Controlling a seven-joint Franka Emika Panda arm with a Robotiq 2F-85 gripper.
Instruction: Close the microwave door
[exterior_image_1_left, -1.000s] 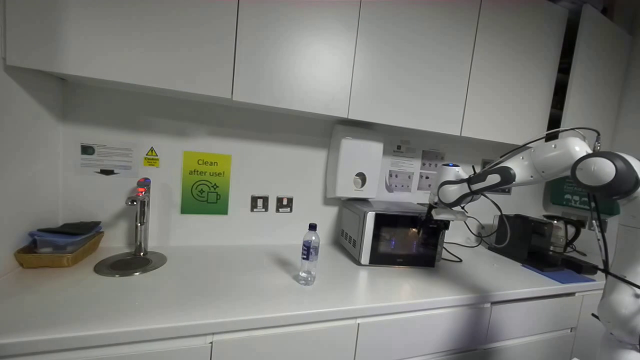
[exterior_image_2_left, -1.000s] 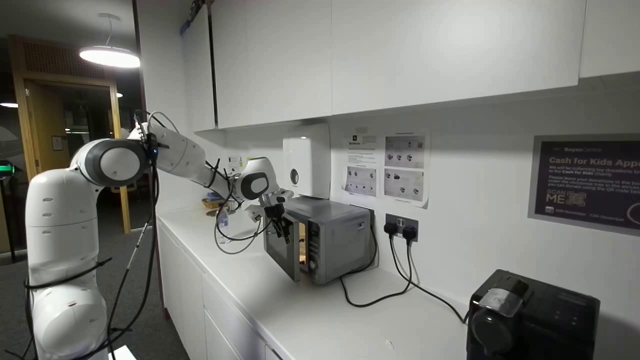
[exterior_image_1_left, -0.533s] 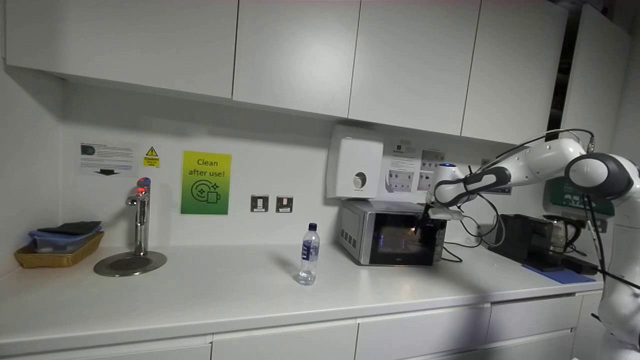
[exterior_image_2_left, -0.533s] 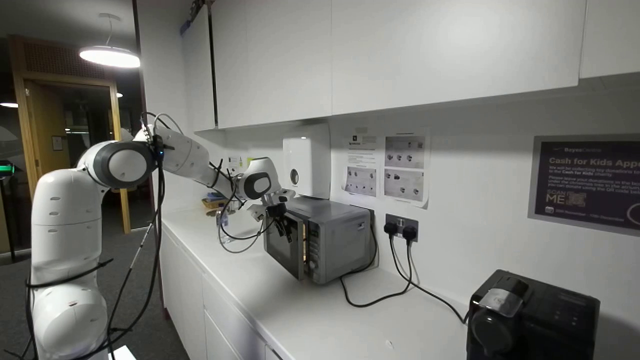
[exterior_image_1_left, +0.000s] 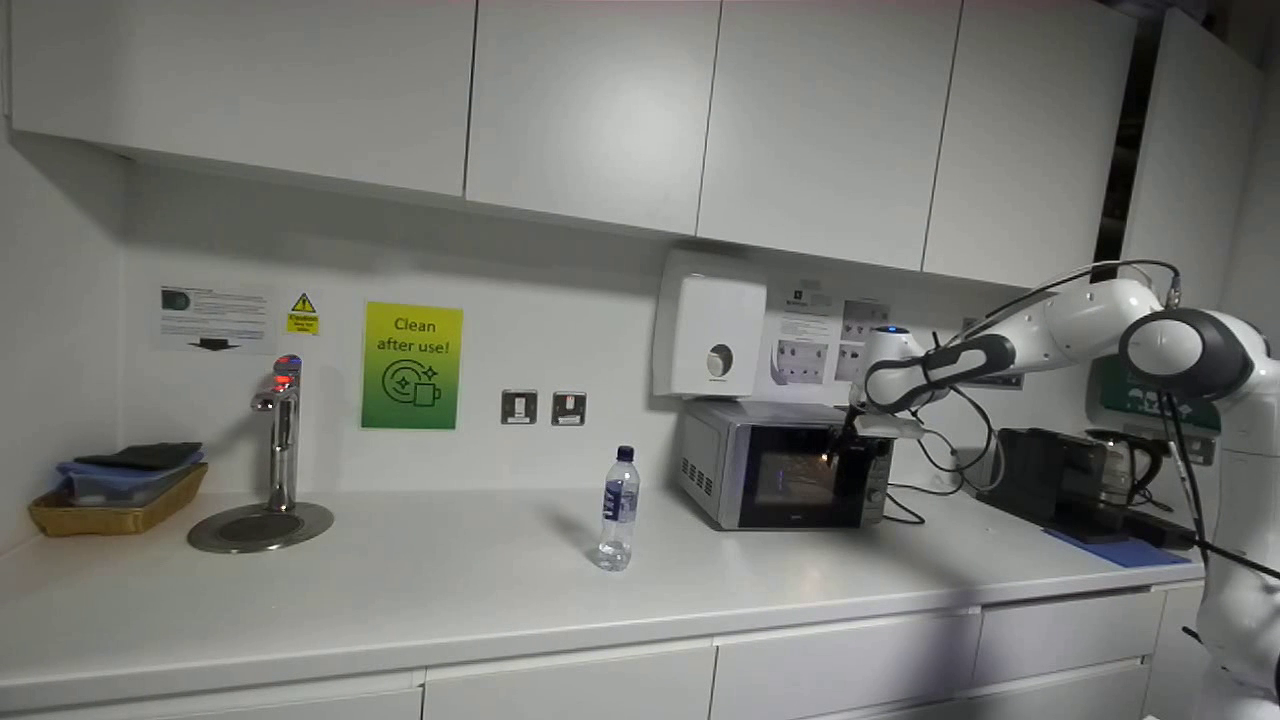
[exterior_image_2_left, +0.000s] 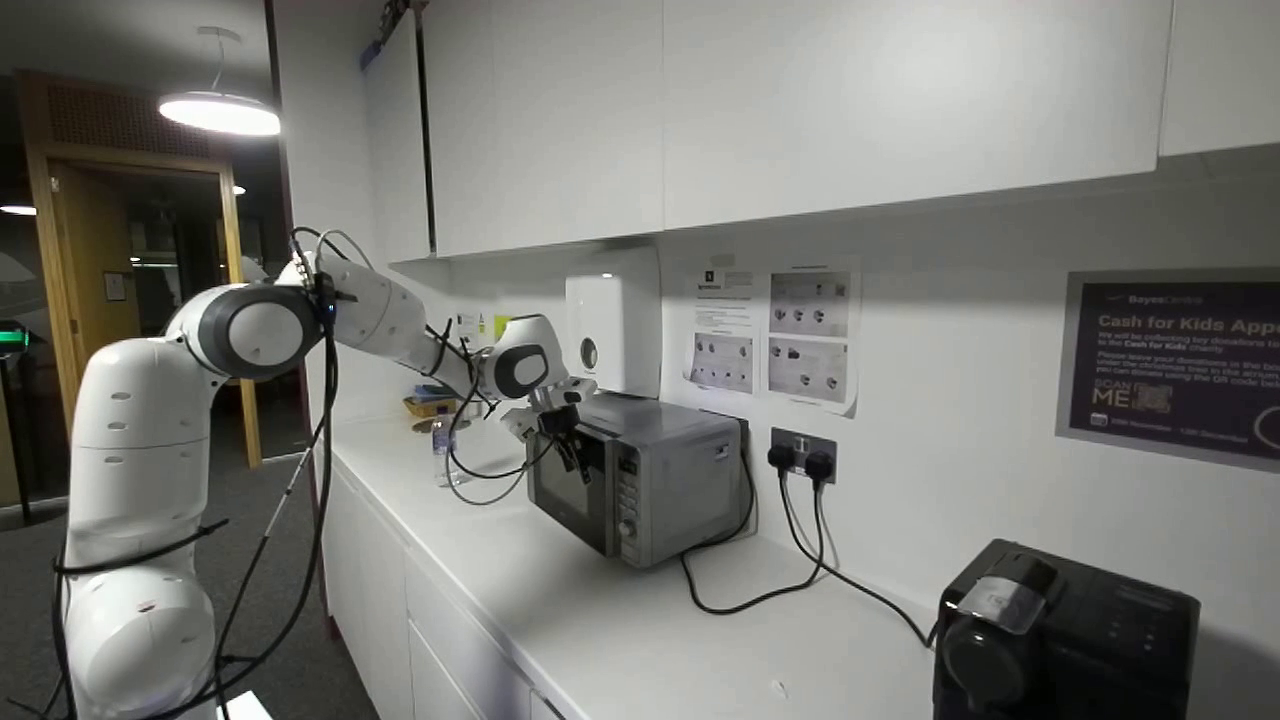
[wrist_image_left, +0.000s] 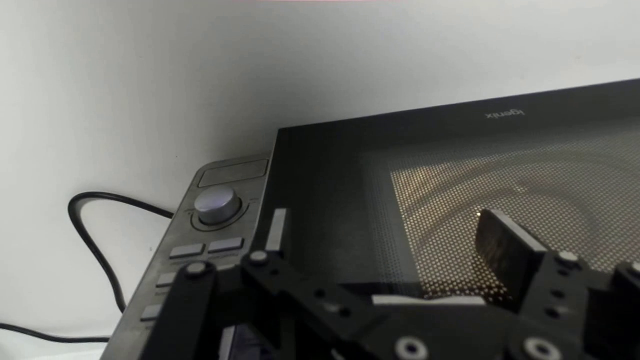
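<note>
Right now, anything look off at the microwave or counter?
Two things. The microwave door looks flush, yet the wrist view shows warm light inside, so it may not be fully latched. In an exterior view, a small pale mark shows on the counter; can't tell whether scrap or damage.

– what's the microwave door (wrist_image_left: 435, 165) made of?
– smooth, glossy glass by the look, with fine perforated mesh (wrist_image_left: 530, 185) behind.
– and the microwave (exterior_image_2_left: 690, 480)?
– metallic, with a dull sheen on the side; its knob (wrist_image_left: 217, 204) looks satin.
– the gripper (wrist_image_left: 385, 225)?
– matt, with bright metal screw heads (wrist_image_left: 411, 348).
– and the tap (exterior_image_1_left: 285, 440)?
– polished chrome. the bottle (exterior_image_1_left: 618, 520) is clear, glossy plastic; the worktop (exterior_image_1_left: 430, 590), smooth with a faint sheen.
</note>
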